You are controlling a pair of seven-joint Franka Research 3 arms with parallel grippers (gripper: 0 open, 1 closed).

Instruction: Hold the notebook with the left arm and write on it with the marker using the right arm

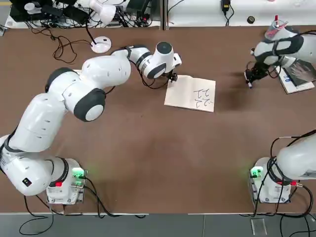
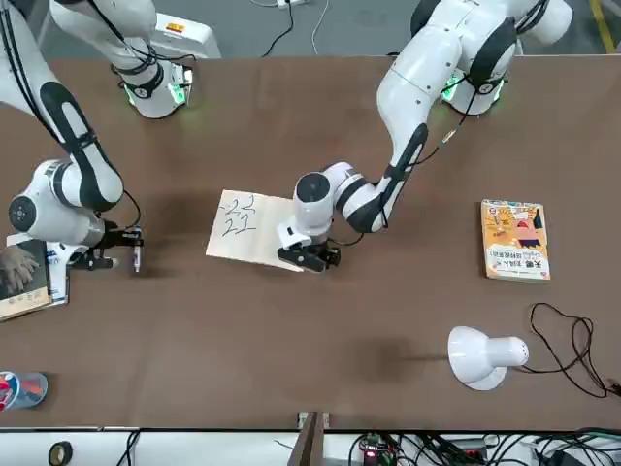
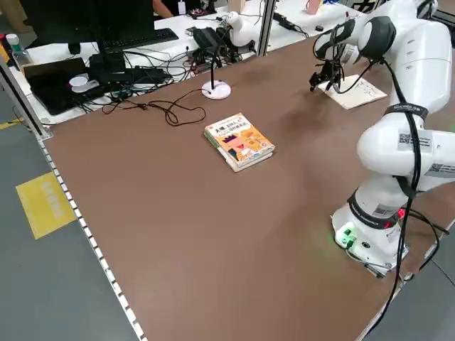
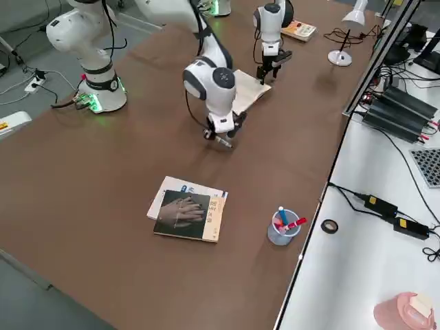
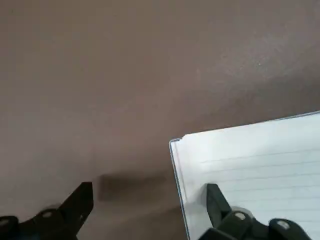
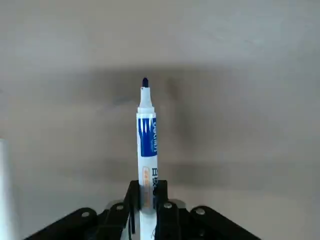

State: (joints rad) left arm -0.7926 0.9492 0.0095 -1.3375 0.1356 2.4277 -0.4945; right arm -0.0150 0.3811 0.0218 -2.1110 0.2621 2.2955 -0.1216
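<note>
Brown desk [image 1: 148,158], two arms, writing task with marks already on the page.
Notebook [image 1: 190,92] lies upper centre of the top view, scribbles on its right side; left tool [image 2: 309,257], fingers spread, straddles the book's corner, one finger on the paper. Right tool [image 6: 146,200], clamped on the uncapped marker [image 6: 147,145], hovers at the upper right, well apart from the book. Judged step: between strokes; next move would need the tip carried back over the page.
</note>
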